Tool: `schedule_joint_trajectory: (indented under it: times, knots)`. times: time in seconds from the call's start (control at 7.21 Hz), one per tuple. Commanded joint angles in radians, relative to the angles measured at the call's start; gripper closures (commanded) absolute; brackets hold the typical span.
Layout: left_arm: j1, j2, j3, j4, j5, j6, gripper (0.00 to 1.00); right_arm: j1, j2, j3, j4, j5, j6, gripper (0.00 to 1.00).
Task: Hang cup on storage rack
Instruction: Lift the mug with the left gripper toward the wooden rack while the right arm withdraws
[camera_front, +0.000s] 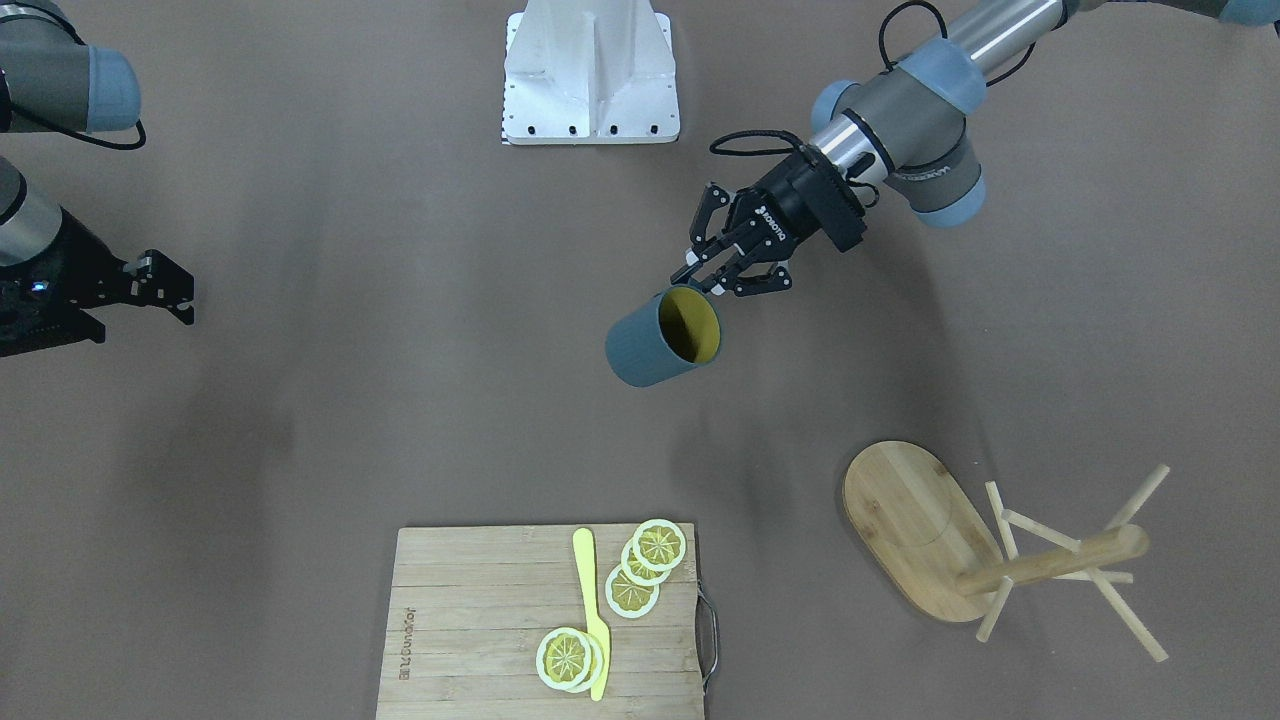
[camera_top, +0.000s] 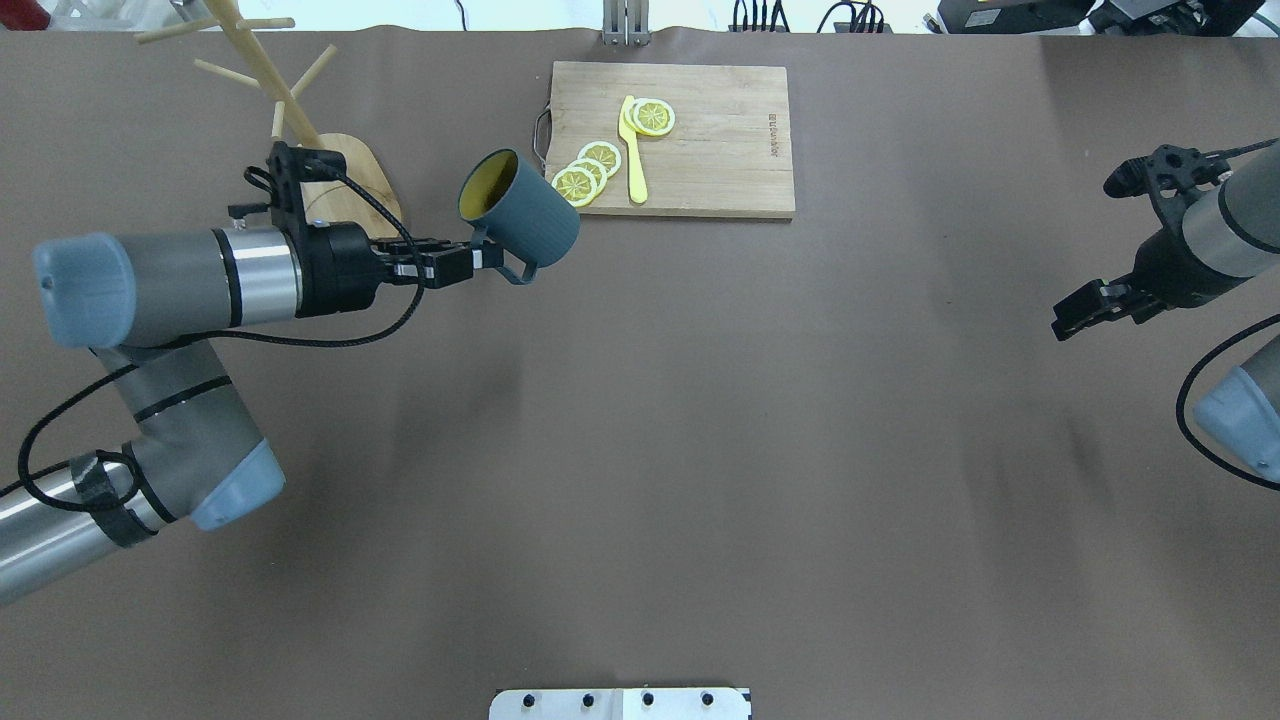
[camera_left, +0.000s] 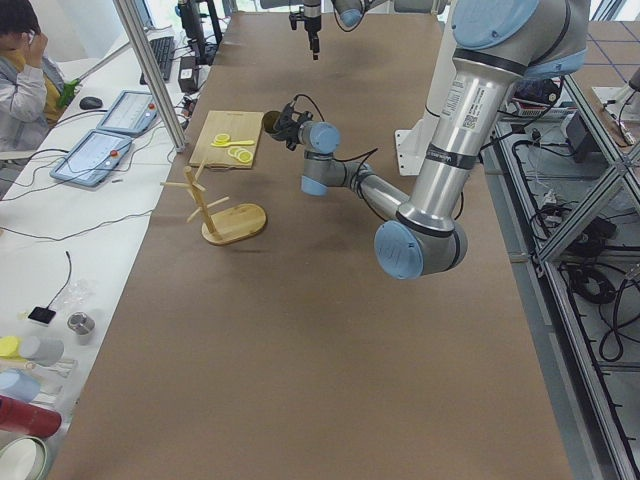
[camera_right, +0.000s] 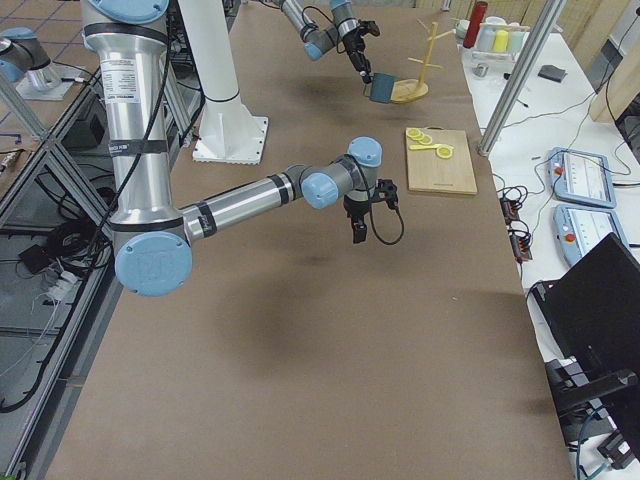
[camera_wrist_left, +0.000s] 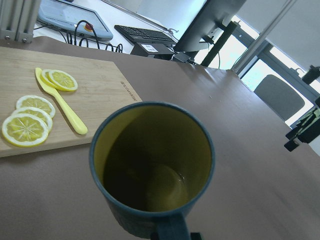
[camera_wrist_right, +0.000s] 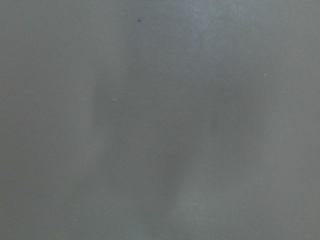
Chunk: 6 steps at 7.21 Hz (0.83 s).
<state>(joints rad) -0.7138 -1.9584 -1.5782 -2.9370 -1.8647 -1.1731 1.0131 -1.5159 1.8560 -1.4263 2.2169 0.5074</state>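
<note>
— What does the left gripper (camera_top: 484, 260) have hold of?

— Its two fingers are pinched narrowly on the loop handle of the dark teal-blue cup (camera_top: 528, 218) with the yellow-olive inside. Nothing else touches the claw.

— Where is that cup?

— In the overhead view it sits upper left of centre, off the brown table (camera_top: 700, 450) and tipped on its side. Its mouth points to the upper left. The left wrist view looks straight into it, with the handle at the bottom edge.

— And the light bamboo mug tree with the oval base (camera_top: 262, 62)?

— It stands in the top left corner of the overhead view. It is near the cup, but no peg touches it.

— What lies beyond the cup?

— A rectangular slatted wooden cutting board (camera_top: 720, 150) at top centre, carrying lemon slices (camera_top: 600, 157) and a yellow plastic knife (camera_top: 634, 160).

— The right gripper (camera_top: 1085, 308)?

— It hangs at the right edge of the overhead view, holding nothing. I cannot tell how far its fingers are spread.
</note>
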Motion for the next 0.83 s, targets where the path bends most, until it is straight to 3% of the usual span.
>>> schedule_joint_trajectory:
  times: [0.0,0.69]
  knots:
    - [-0.087,-0.004,0.017,-0.001,-0.097,-0.158,1.0,0.004,-0.007,0.002,0.0,0.001,-0.01,0.01]
    - [-0.174,-0.062,0.09,-0.068,-0.1,-0.556,1.0,0.016,-0.01,0.009,0.001,0.001,-0.01,0.0]
